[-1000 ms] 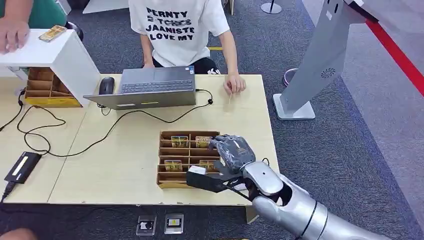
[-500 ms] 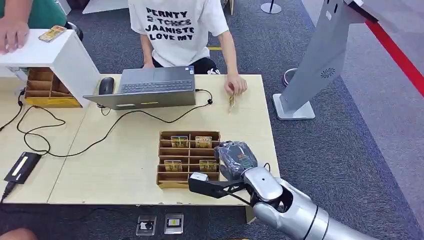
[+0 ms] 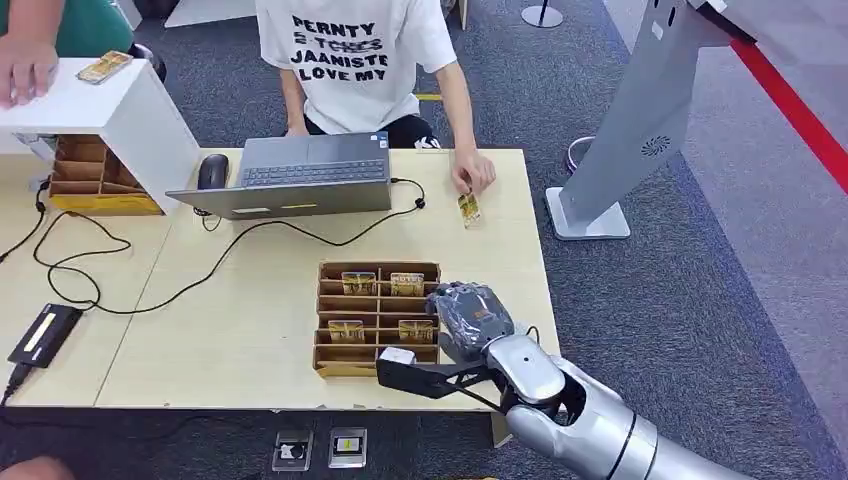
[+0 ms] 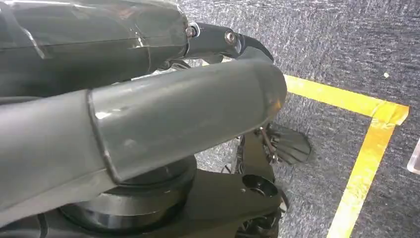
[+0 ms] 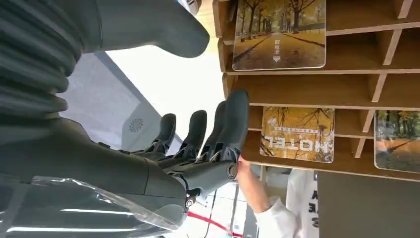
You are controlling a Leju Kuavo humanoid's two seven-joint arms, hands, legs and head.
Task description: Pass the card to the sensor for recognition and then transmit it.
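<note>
- Lower centre of the head view: the right hand (image 3: 472, 312) hovers at the right edge of the wooden card tray (image 3: 330, 362), its fingers (image 5: 233, 119) spread a little and holding nothing, seemingly poised to pick a card.
- The right wrist view shows those fingers extended beside the tray's partitions, just next to a card printed "HOTEL" (image 5: 297, 134) (not yet touching it, as far as can be told).
- Four cards stand upright in the tray's slots, two in the rear row (image 3: 359, 283) and two in the row nearer the robot (image 3: 346, 331); standing on edge in narrow slots, they likely leave a top edge free for a pinch.
- The card nearest the hand (image 3: 415, 330) sits in the slot closest to the fingers, which probably explains the hand's approach from that side.
- Upper right of the head view: a slanted grey kiosk (image 3: 640, 120) stands on the carpet just off the surface (image 3: 250, 330); it may house the sensor, though that cannot be confirmed.
- Upper centre: a seated person's hand (image 3: 473, 172) holds another card (image 3: 467, 209) at the far edge of the surface, beside a laptop (image 3: 300, 175).
- The left hand (image 4: 148, 114) hangs toward the carpet in its wrist view; whether its fingers are wide or curled cannot be told.
- Judged from the layout, the task is at its start: no card has left the tray in the robot's grasp.
</note>
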